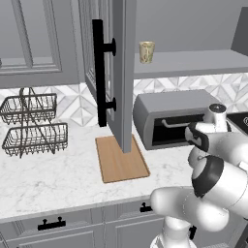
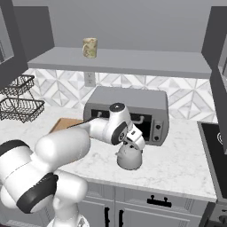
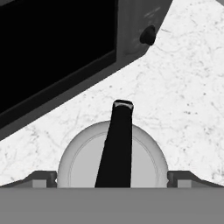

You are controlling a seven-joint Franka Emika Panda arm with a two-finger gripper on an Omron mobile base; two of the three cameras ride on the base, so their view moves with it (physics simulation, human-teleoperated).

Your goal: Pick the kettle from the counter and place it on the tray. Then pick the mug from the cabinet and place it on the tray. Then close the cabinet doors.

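Base views flanking; hand view overhead.

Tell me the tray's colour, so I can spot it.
Light-brown wood, the tray lies on the white counter; clearest in the left base view.

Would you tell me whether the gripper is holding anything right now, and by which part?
Nothing is held: the open gripper straddles the kettle from above.

So the wooden tray (image 1: 121,160) sits bare on the marble surface (image 1: 58,179), with an open cabinet door (image 1: 121,72) hanging over its far edge. Mug (image 1: 147,52) is up on the cabinet shelf (image 1: 193,63), toaster oven (image 1: 169,118) below it, wire baskets (image 1: 31,126) off left
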